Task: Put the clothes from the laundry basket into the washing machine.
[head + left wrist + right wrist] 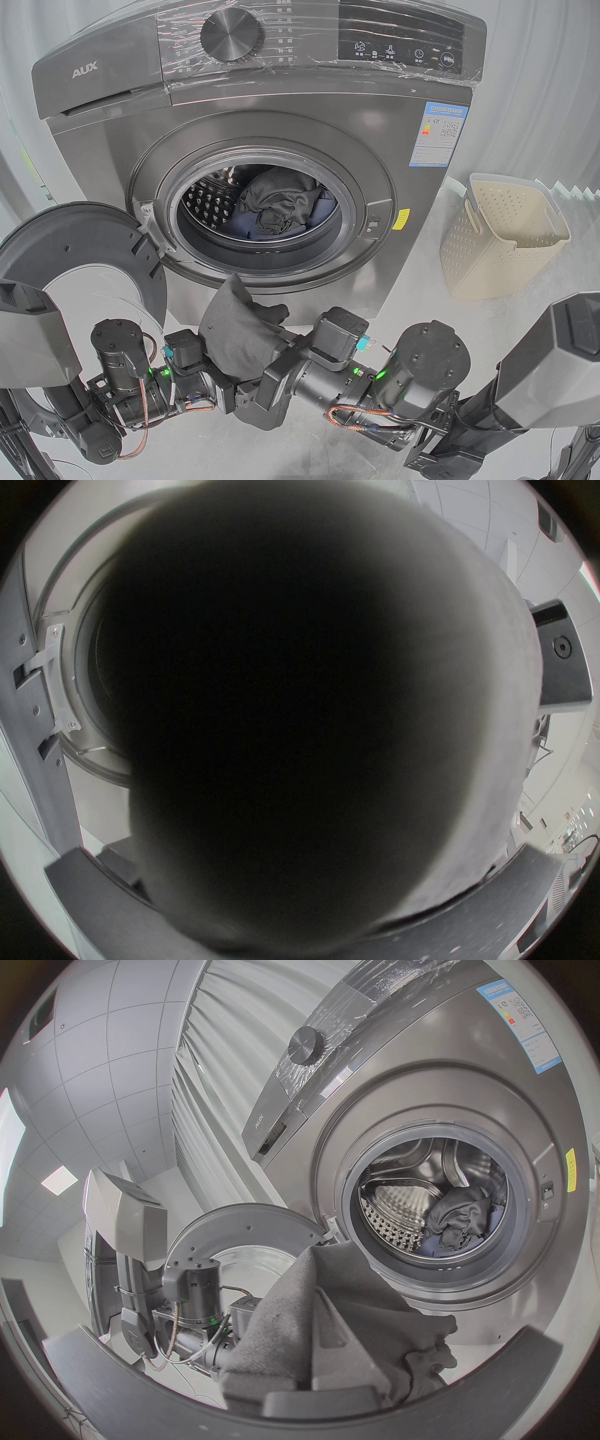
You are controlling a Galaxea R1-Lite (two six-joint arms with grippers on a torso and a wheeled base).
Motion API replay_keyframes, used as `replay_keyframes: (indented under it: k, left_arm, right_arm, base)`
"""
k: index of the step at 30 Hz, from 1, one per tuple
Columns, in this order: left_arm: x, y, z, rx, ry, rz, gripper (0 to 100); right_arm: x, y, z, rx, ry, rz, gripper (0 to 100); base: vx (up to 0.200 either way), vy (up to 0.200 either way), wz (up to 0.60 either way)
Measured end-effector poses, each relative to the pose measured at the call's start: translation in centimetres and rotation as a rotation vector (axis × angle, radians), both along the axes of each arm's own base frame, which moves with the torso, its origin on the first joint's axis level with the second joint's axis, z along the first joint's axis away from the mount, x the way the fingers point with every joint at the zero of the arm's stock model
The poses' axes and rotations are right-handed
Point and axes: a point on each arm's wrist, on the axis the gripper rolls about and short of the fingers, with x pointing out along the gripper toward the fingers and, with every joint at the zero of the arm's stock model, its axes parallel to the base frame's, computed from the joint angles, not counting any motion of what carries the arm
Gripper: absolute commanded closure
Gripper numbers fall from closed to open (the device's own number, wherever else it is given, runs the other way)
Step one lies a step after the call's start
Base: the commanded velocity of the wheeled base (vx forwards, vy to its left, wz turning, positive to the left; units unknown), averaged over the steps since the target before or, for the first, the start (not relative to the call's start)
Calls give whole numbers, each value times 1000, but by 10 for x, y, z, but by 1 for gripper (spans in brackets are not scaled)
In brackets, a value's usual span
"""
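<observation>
The grey garment point(237, 331) sits just below the washing machine's point(400, 125) opening, clamped in the right gripper point(331, 1347). The left gripper point(222, 382) is under cloth, so I cannot tell its state. Best to lift it above the rim, push it deep, then release.

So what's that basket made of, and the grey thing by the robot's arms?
Basket: looks like cream plastic, stiff and matte, with rows of moulded holes. Grey thing: soft cloth, maybe a knit; it folds and droops, with a dull, slightly fuzzy surface.
</observation>
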Motion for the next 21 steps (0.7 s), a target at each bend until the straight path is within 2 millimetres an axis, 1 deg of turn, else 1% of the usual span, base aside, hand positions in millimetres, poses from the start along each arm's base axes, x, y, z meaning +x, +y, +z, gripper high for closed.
replay_keyframes:
  k: [5, 6, 11, 14, 19, 21]
  left_arm:
    - [8, 2, 1, -26, 11, 58, 0]
    - [10, 2, 1, -33, 10, 72, 100]
    - [17, 5, 3, -45, 2, 110, 100]
    - [21, 5, 5, -57, -8, 127, 100]
    - [29, 7, 10, -81, -29, 187, 100]
    - [32, 6, 13, -92, -38, 200, 100]
  right_arm:
    - [-2, -1, 0, 3, 10, 3, 100]
    - [-2, -2, 1, 4, 12, 2, 100]
    - [-4, -4, 0, 3, 21, 0, 100]
    - [0, -7, 2, 8, 19, -15, 100]
    - [15, -23, 5, 3, 11, -78, 100]
    - [23, -32, 6, 1, 11, -113, 100]
  base:
    - [0, 0, 0]
    - [0, 0, 0]
    - [0, 0, 0]
    - [0, 0, 0]
    - [0, 0, 0]
    - [0, 0, 0]
